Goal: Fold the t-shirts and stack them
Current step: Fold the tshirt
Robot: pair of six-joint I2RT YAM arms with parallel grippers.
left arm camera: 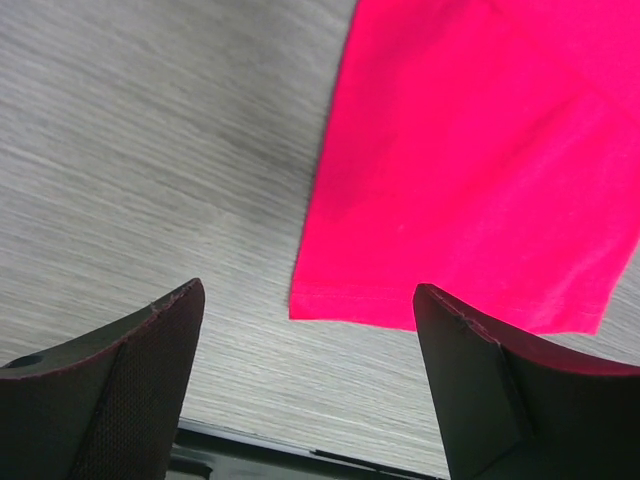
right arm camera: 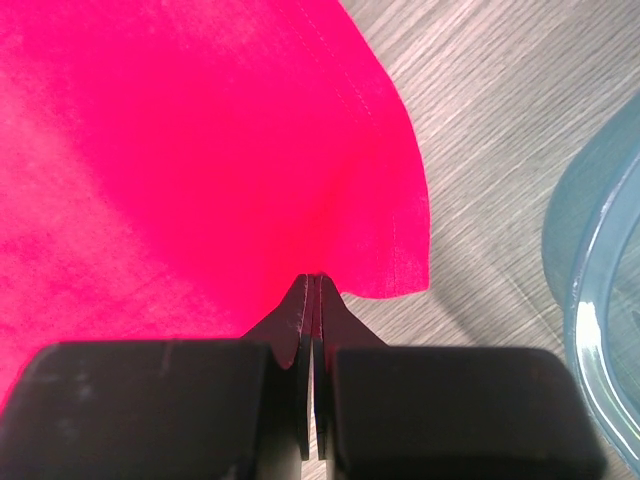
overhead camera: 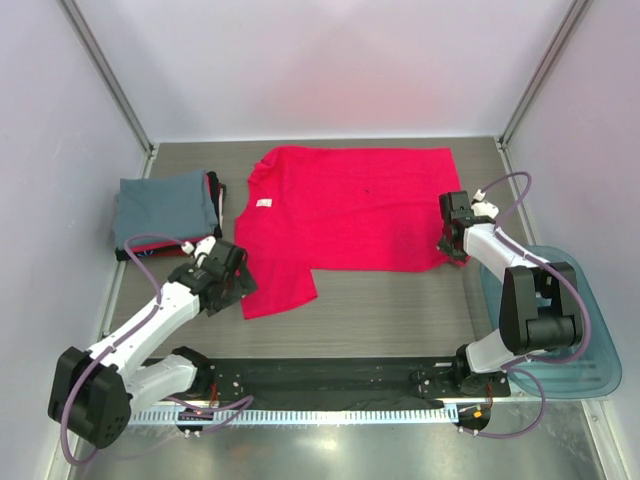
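Table (overhead camera: 400, 320): grey wood-grain, work laid out across it. Progress, as I judge it: partly done. Several tees are already folded and piled; one is spread out and not yet fully folded, so what's left is finishing the folding and adding it to the pile.

Red-pink tee (overhead camera: 350, 210): biggest item, centre of the table toward 12 o'clock. It lies flat w/ the collar at 9 and the hem at 3. The body is smooth w/ few wrinkles, and the far side, with its sleeve, is already folded in. The near sleeve (overhead camera: 280, 290) sticks out toward 6-7 o'clock, flat on the wood.

Tub (overhead camera: 590, 330): translucent teal, at 4 o'clock, apart from the tee and just beside the right arm.

Stack (overhead camera: 165, 205): at 9 o'clock by the table edge and close to the collar. The blue-grey tee (overhead camera: 160, 200) is on top, w/ red and dark edges showing under it at the side. It looks tidy and square.

Left gripper (overhead camera: 232, 285): at 7-8 o'clock, by the sleeve. Fingers spread wide w/ nothing between them; the sleeve hem lies just ahead on the table.

Right gripper (right arm camera: 315, 280): at 3 o'clock, fingers pressed together on the hem edge near the lower corner. The cloth puckers at the tips, so it reads as a pinch.

Label (overhead camera: 263, 204): small, white, inside the collar.
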